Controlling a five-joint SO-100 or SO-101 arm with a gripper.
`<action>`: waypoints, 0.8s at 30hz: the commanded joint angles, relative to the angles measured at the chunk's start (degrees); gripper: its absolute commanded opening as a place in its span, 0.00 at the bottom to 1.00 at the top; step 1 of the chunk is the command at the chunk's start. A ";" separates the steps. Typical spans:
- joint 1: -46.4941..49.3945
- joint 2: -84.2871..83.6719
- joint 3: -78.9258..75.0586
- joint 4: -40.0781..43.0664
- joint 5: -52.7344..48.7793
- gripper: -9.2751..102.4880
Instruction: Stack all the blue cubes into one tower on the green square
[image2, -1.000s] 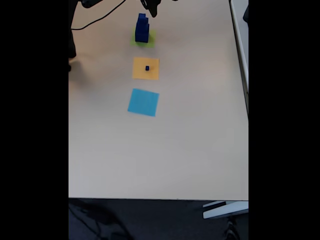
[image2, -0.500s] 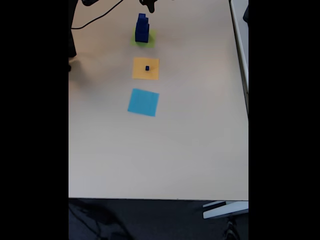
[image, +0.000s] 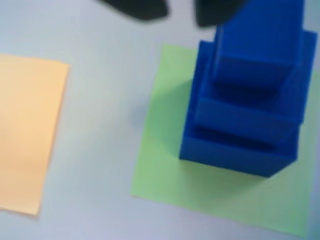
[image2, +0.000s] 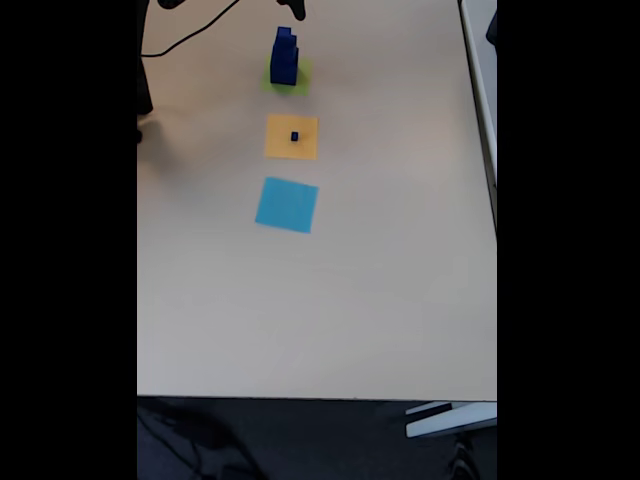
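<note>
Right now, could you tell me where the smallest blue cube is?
In the fixed view, the tiny blue cube sits on the orange square, between the green square and light-blue square.

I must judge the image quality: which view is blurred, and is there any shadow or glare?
Wrist view: soft and out of focus, the tower of blue cubes has smeared edges and shades the green square; the dark hand is blurred. Fixed view: sharper but distant, black side bars, pale glare on the table.

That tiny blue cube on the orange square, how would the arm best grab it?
From straight above, fingers closing on two opposite side faces: the tiny blue cube sits flat and alone near the middle of the orange square, with open space all round.
</note>
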 joint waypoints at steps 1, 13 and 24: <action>1.32 5.71 0.53 0.35 -0.79 0.08; 1.76 6.86 2.29 0.35 -0.70 0.08; 4.39 7.65 2.99 0.44 -4.48 0.08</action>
